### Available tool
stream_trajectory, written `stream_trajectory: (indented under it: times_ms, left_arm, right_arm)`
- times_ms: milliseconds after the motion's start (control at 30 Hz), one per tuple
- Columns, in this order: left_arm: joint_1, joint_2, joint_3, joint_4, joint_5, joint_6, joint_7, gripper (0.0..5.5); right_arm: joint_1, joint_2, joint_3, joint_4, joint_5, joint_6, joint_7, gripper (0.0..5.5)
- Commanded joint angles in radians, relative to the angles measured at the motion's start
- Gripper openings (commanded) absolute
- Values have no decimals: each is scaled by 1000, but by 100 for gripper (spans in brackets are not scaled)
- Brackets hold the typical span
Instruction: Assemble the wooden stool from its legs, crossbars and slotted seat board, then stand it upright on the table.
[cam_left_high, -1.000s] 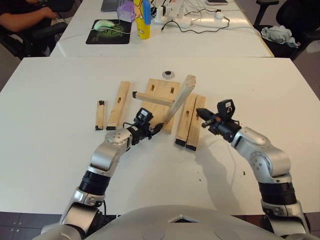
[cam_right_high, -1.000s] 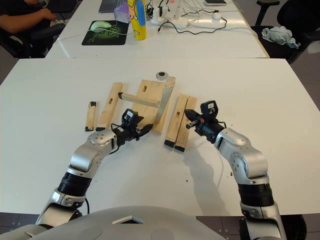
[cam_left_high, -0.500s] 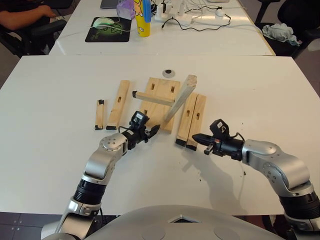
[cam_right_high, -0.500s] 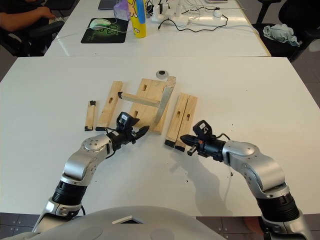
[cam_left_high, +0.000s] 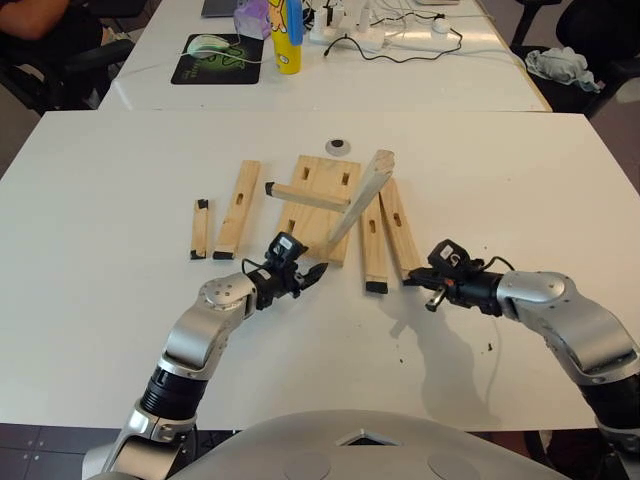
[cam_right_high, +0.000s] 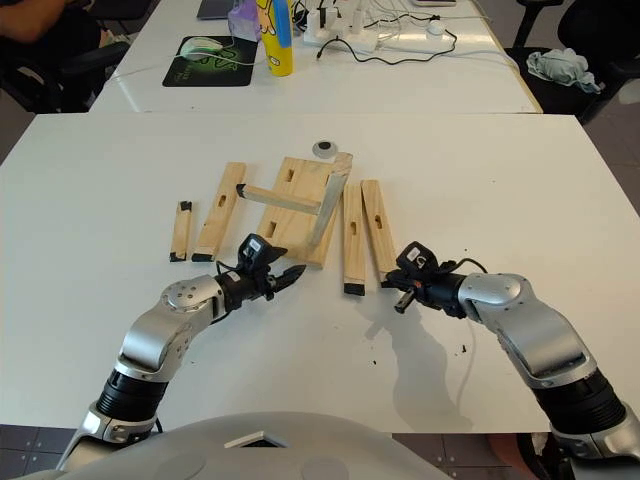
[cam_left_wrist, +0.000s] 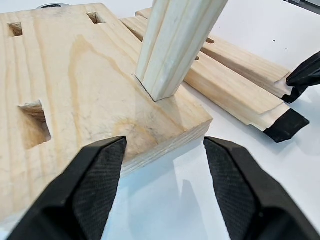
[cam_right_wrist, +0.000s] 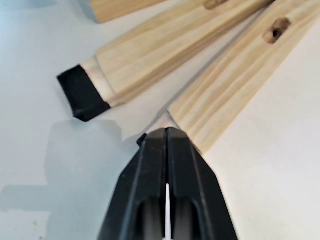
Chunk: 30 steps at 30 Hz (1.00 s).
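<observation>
The slotted seat board (cam_left_high: 312, 200) lies flat mid-table. One leg (cam_left_high: 362, 193) stands tilted in it, and a crossbar (cam_left_high: 303, 195) juts from that leg to the left. My left gripper (cam_left_high: 314, 272) is open just short of the board's near edge (cam_left_wrist: 165, 135), its fingers (cam_left_wrist: 97, 185) spread on either side. Two loose legs (cam_left_high: 372, 240) (cam_left_high: 398, 228) lie fanned apart right of the board. My right gripper (cam_left_high: 412, 281) is shut, its tip (cam_right_wrist: 166, 131) against the near end of the right-hand leg (cam_right_wrist: 235, 85). The other leg (cam_right_wrist: 160, 50) has a black foot cap.
A slotted leg (cam_left_high: 238, 208) and a short bar (cam_left_high: 200, 228) lie left of the board. A small round dark object (cam_left_high: 337, 147) sits behind it. The far table holds a yellow bottle (cam_left_high: 289, 38), a mouse pad and cables. Bare white table lies toward me.
My right gripper swung from above the two loose legs to their near ends. The legs, side by side before, now splay apart. My left gripper drew slightly back from the board.
</observation>
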Motion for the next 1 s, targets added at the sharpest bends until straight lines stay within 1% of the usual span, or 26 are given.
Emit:
stream_trajectory:
  times_ms: [33,100,167,200,267,367,500,667,733,900,1000]
  left_arm:
    - [21,0,-12,5,-3,19,1,289]
    - [23,-1,-13,8,-4,18,0,289]
    - [26,1,-16,11,-3,17,-2,289]
    - [27,2,-17,11,-3,16,-2,289]
    - [27,6,-18,4,-7,22,-7,289]
    - [24,14,-24,-10,-14,37,-16,289]
    - [24,23,-34,-29,-24,61,-28,289]
    - [34,20,-44,-45,-34,83,-29,289]
    - [34,19,-49,-45,-33,84,-26,289]
    - [22,16,-54,-56,-42,99,-31,289]
    - [9,14,-56,-51,-44,104,-33,289]
  right_arm:
    - [-60,109,-121,2,133,43,14,2]
    - [-82,198,-197,-38,242,70,-10,2]
    - [-90,269,-244,-69,305,92,-63,2]
    - [-88,299,-261,-81,325,114,-99,21]
    - [-66,371,-280,-126,332,161,-212,35]
    - [-3,474,-286,-205,300,230,-398,88]
    - [66,663,-337,-284,351,341,-592,151]
    - [67,721,-354,-311,369,448,-666,227]
    - [63,723,-329,-316,351,468,-686,265]
    - [64,715,-262,-319,291,476,-717,339]
    - [69,698,-220,-304,233,438,-724,344]
